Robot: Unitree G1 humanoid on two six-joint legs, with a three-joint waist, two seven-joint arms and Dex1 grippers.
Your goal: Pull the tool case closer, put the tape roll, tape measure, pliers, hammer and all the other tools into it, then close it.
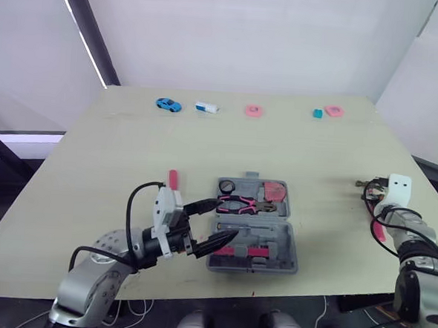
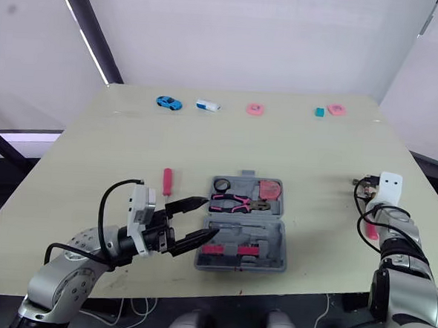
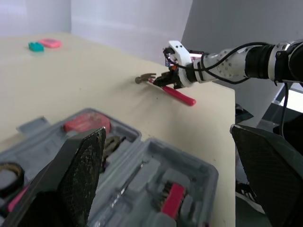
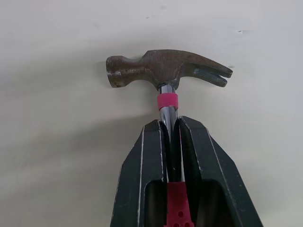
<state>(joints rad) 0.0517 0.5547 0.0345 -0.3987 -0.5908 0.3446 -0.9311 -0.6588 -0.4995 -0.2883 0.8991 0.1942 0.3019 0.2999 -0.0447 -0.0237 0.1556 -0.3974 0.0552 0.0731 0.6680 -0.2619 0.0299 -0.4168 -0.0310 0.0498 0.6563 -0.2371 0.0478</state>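
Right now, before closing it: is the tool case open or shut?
Open: tool case lies spread flat, pliers showing inside it.

left fingers point(image 1: 216, 241) spread wide, right fingers point(image 4: 142, 179) — clamped

I take this for a robotics lab or test room. Plain white walls point(image 1: 249, 32) close it in, with a dark slanted strut point(image 1: 89, 30) at eleven o'clock. There is one bare, pale worktop point(image 1: 129, 166). Along its far edge at twelve o'clock a toy car point(image 1: 168, 104), pink discs point(image 1: 254, 111) and a teal block point(image 1: 318, 113) sit in a spaced row. Loose cables point(image 1: 132, 307) lie on the floor at seven o'clock.
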